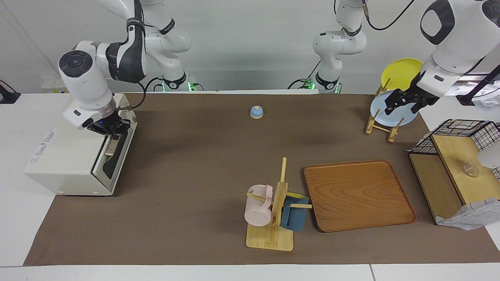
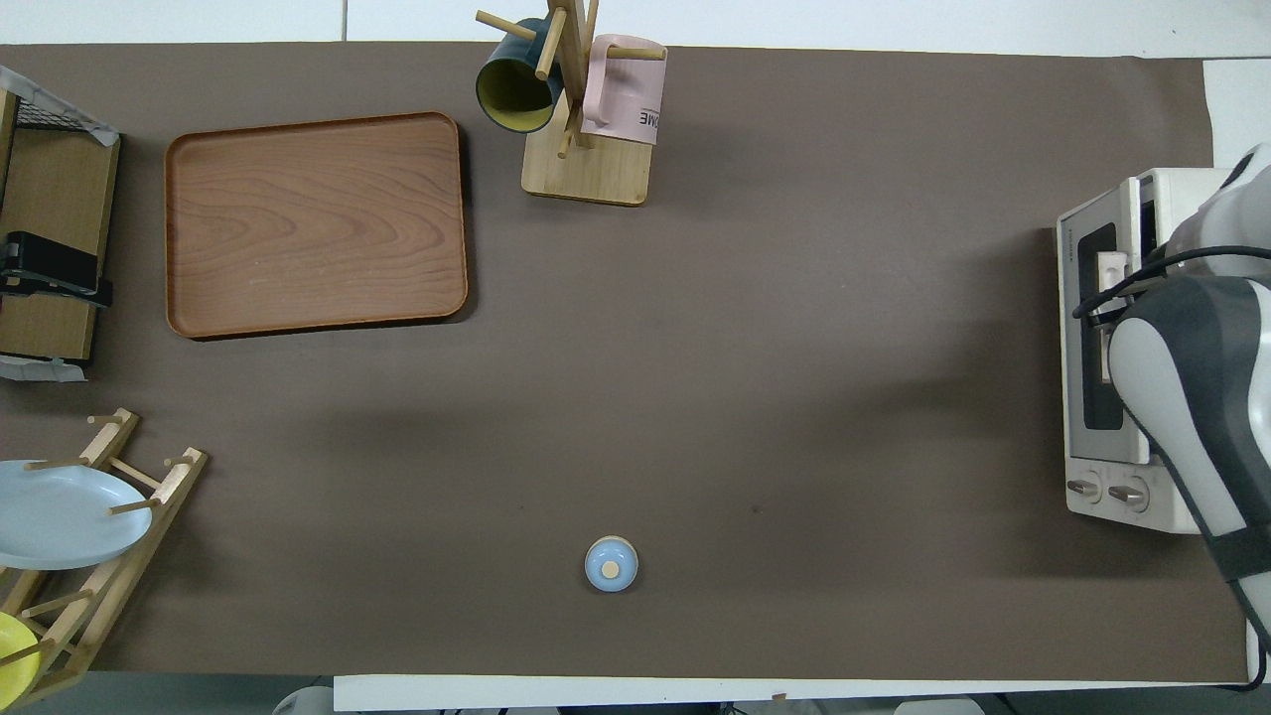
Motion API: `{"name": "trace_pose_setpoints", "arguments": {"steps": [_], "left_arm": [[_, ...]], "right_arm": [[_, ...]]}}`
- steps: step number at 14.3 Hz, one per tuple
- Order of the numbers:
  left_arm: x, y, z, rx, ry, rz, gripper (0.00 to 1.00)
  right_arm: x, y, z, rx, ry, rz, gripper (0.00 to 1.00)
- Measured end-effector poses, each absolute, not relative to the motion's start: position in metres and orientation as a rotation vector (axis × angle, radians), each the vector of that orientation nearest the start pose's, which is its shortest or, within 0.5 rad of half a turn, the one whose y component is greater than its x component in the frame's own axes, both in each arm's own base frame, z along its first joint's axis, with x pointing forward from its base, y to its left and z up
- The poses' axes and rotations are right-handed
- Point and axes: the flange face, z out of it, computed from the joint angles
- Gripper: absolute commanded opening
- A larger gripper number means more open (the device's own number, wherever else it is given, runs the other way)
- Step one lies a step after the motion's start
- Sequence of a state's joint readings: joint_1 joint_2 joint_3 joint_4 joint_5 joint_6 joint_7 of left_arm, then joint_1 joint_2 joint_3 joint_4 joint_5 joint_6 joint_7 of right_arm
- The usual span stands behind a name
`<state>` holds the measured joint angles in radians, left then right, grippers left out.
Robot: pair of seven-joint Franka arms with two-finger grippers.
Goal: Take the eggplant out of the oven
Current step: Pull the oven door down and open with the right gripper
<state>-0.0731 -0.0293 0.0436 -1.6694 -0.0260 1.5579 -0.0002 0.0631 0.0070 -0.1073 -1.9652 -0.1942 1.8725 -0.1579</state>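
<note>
Right gripper (image 1: 112,133) clamped on the oven door handle (image 1: 110,146); door tilted slightly ajar.

Nearest the robots, a blue bell (image 1: 256,112) sits mid-table, and the left gripper (image 1: 404,102) waits with fingers apart high beside the plate rack (image 1: 381,127) holding a pale blue plate (image 1: 384,115). The cream oven (image 1: 66,160) stands at the right arm's end of the table; the eggplant cannot be seen, presumably inside. Farthest out lie the wooden tray (image 1: 357,195) and the mug stand (image 1: 273,230).
</note>
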Motion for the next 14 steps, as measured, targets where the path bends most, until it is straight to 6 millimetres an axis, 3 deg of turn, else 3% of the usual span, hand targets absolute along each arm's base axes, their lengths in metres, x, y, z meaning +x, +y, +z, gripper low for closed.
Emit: {"name": "trace_pose_setpoints", "arguments": {"steps": [3,6,10,11,14], "left_arm": [[0.541,-0.018,0.593,-3.165,0.045,0.131,1.00],[0.541,-0.018,0.593,-3.165,0.045,0.131,1.00],[0.541,-0.018,0.593,-3.165,0.045,0.131,1.00],[0.541,-0.018,0.593,-3.165,0.045,0.131,1.00],[0.541,-0.018,0.593,-3.165,0.045,0.131,1.00]], "right_arm": [[0.551,-0.002,0.432,-3.216,-0.314,0.172,0.00],[0.561,0.031,0.379,-3.190,-0.307,0.137,0.00],[0.576,0.049,0.307,-3.190,-0.299,0.125,0.00],[0.579,0.047,0.297,-3.183,-0.279,0.118,0.07],[0.586,0.056,0.303,-3.109,-0.134,0.072,0.25]]}}
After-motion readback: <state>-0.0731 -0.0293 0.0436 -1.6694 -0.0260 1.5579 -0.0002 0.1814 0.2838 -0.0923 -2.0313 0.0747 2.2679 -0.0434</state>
